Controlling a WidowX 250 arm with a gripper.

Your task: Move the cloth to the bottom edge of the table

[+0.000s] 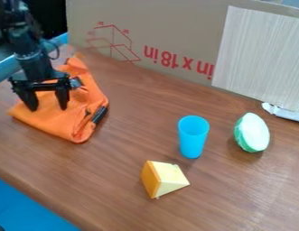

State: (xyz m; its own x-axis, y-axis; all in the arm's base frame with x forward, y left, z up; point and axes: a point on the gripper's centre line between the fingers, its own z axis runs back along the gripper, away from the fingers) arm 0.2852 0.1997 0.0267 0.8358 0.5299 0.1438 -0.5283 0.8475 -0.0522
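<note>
The black gripper [49,107] hangs at the left of the camera view, its two fingers apart and pointing down over the orange cloth. Folded and rumpled, the cloth [70,125] lies on the brown wooden table [124,187], at its left side. Part of the cloth behind the gripper is covered by the arm. Whether the fingertips touch the fabric I cannot tell. The table's bottom edge slants from the left side down toward the lower middle.
A blue cup [193,136] stands right of centre, with a yellow cheese wedge [163,178] in front of it and a green-and-white rounded piece [252,132] to its right. A cardboard panel [170,27] walls off the back.
</note>
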